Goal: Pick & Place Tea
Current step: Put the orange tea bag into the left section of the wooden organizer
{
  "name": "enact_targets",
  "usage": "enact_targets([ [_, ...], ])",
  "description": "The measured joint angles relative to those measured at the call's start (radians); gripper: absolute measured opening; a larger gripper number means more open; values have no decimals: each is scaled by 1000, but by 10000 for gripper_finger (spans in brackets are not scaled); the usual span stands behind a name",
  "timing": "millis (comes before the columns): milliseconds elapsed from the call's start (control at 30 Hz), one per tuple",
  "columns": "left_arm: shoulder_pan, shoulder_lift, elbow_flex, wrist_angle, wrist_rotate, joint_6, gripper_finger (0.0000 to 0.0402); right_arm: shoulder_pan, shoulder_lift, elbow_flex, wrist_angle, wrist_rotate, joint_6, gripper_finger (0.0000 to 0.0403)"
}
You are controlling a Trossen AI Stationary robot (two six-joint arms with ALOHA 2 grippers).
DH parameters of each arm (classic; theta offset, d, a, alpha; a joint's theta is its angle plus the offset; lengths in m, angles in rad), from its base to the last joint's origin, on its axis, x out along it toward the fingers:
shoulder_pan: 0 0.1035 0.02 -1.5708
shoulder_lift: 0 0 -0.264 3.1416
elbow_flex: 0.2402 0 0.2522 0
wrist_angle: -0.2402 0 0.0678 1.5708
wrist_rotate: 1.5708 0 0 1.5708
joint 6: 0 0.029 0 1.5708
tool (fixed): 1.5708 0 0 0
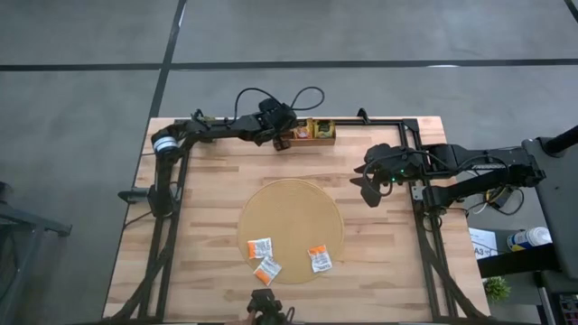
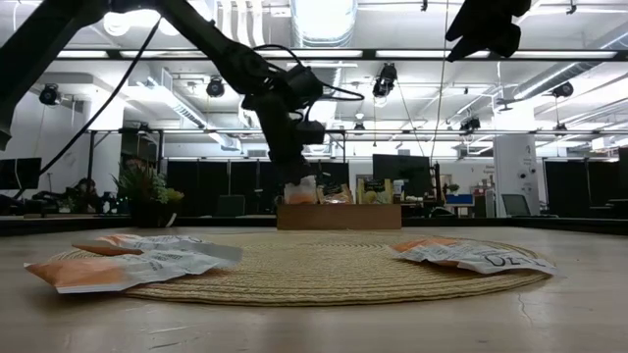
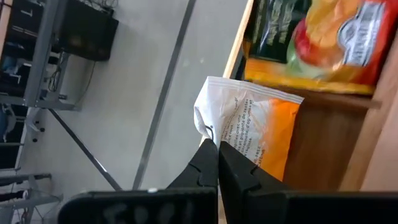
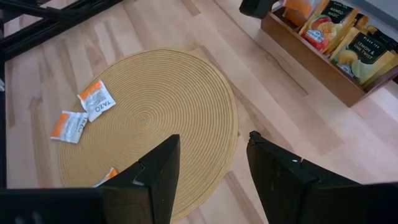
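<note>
L gripper point(image 3: 217, 152) is pinching a sachet point(image 3: 261, 127) at the tray point(image 1: 318, 140); place step. Next: lowering into a slot, releasing. R gripper point(image 4: 211, 155) is hovering, jaws apart, empty.

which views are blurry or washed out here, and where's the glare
Low view: ceiling lights blow out, arms backlit dark. Left wrist view: tray sachets soft, the left gripper shut on a sharper sachet. High and right wrist views: even light.
</note>
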Motion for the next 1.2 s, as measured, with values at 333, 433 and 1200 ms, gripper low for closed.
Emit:
enact_targets([
  [333,1,0,-2,3,-2,44,0,0,0,0,0,0,1,182],
  [433,1,0,-2,2,-2,45,0,0,0,0,0,0,1,182],
  [1200,2,0,-31,33,-3,69,0,0,0,0,0,0,0,182],
])
